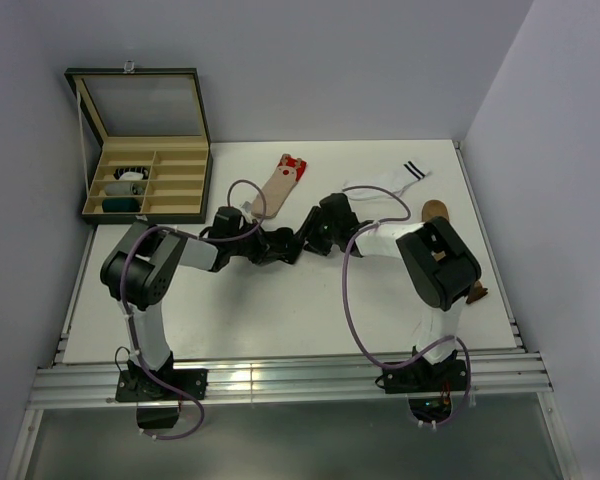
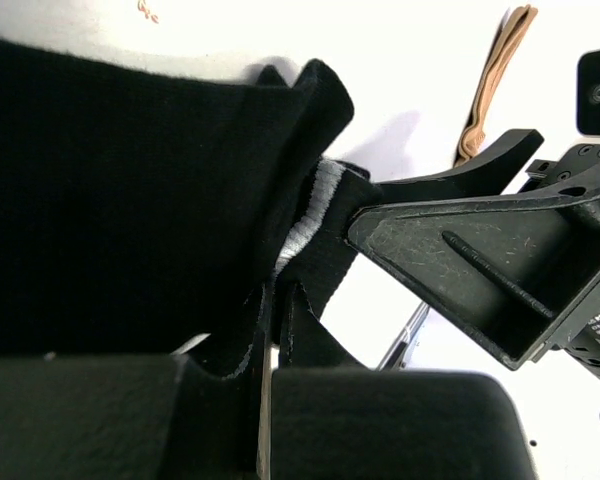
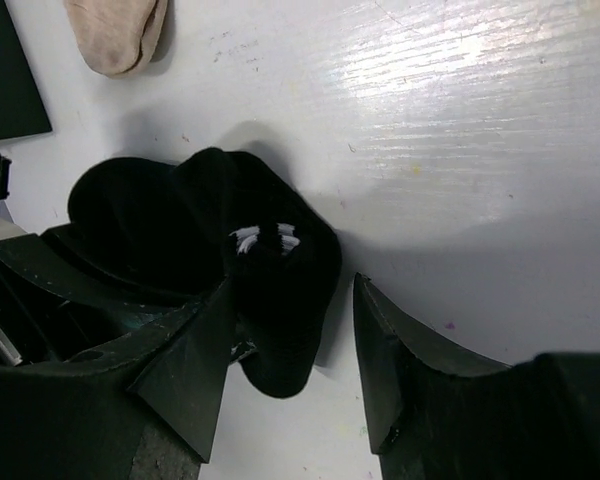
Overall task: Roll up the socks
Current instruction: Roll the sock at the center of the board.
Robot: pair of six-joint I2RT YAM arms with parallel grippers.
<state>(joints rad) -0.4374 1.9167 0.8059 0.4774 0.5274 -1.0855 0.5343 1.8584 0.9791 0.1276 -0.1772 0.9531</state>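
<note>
Presently, arms: two, both bent inward from the bottom edge of the overhead view, wrists meeting at centre frame.
Left gripper [image 2: 265,375]: one; jaws pressed together, pinching a fold of the black sock [image 3: 180,210].
Right gripper [image 3: 292,300]: one; jaws partly apart and straddling the bunched end of the same sock, which touches one finger [image 3: 195,365] and stands clear of the other.
Socks loose on the table [image 1: 280,310]: four.
- Black: one, centre frame, between the two grippers.
- Beige sock [image 1: 280,187] with red cuff: one, above centre.
- White sock [image 1: 395,182] with dark stripes: one, upper right.
- Brown sock [image 1: 436,210]: one, right of centre, partly under the right arm.
Box [image 1: 145,212]: one, upper left, lid raised; small bundles in its left compartments, count unclear.
</note>
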